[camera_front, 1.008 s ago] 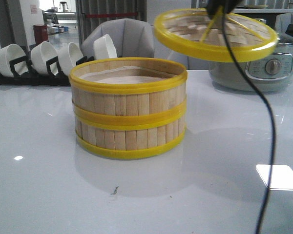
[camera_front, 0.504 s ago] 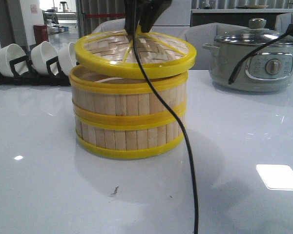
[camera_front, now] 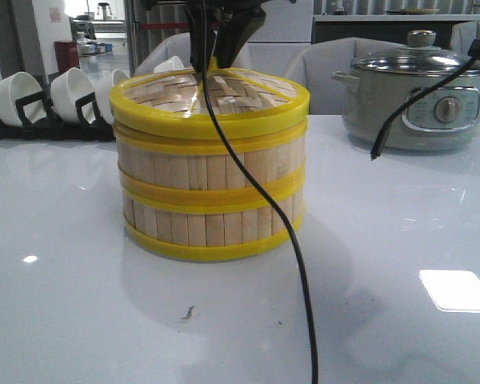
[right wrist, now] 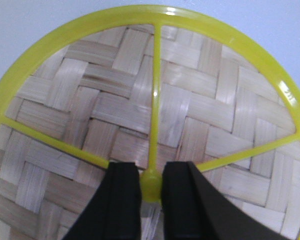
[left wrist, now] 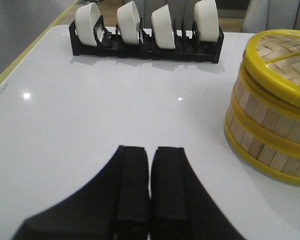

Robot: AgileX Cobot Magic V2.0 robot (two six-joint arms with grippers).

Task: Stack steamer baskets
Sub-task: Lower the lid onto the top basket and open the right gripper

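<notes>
Two steamer baskets stand stacked in the middle of the table, the upper basket (camera_front: 208, 164) on the lower basket (camera_front: 212, 228). The woven bamboo lid (camera_front: 216, 100) with yellow rim sits on top of the stack, slightly tilted. My right gripper (camera_front: 220, 56) comes down from above and is shut on the lid's yellow knob (right wrist: 151, 182); the lid fills the right wrist view (right wrist: 150, 100). My left gripper (left wrist: 150, 165) is shut and empty over bare table, to the left of the stack (left wrist: 270, 125).
A black rack with white bowls (camera_front: 64, 100) stands at the back left and shows in the left wrist view (left wrist: 145, 30). A grey electric pot with glass lid (camera_front: 416, 96) stands at the back right. A black cable (camera_front: 256, 200) hangs in front of the stack.
My right gripper carried the lid from the upper right leftward and down onto the top basket. The stack has not moved.
</notes>
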